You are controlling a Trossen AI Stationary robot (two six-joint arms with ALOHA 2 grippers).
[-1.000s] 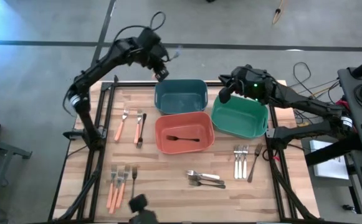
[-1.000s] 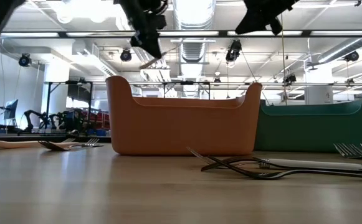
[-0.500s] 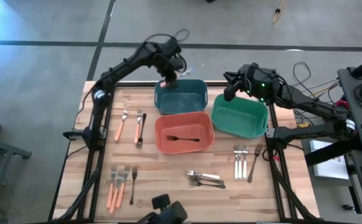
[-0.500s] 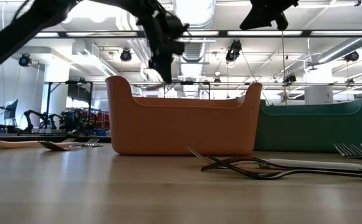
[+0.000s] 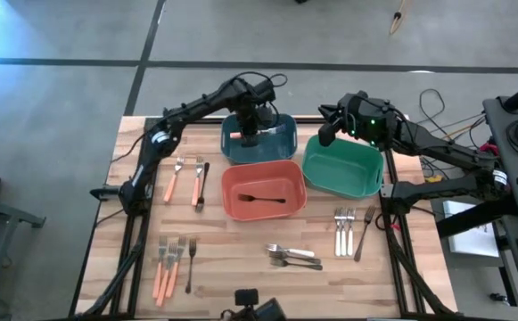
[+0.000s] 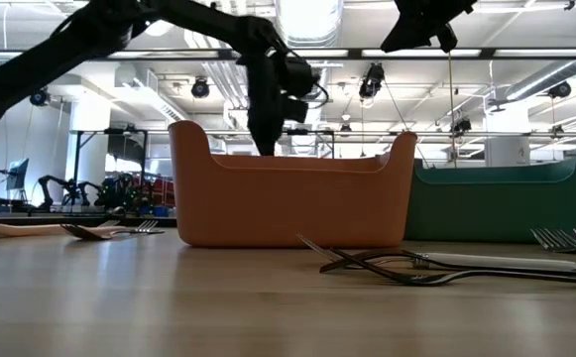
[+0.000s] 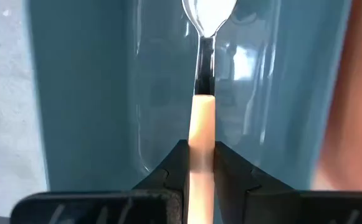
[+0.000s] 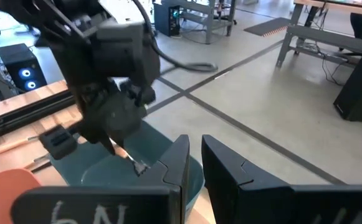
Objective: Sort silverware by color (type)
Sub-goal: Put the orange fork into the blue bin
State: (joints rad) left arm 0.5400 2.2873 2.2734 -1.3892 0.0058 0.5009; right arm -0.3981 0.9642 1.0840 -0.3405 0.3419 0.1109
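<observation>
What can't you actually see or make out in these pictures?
- Low view: the teal bin is hidden behind the orange-red bin, whose wall also hides the black fork inside.
- Left wrist view: the orange-handled fork is cut off at the top edge.
- High view: the left gripper hides part of the fork it holds.

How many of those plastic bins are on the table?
3. The teal bin is at the table's back edge, the orange-red bin in front of it, and the green bin to their right. None looks hidden.
</observation>
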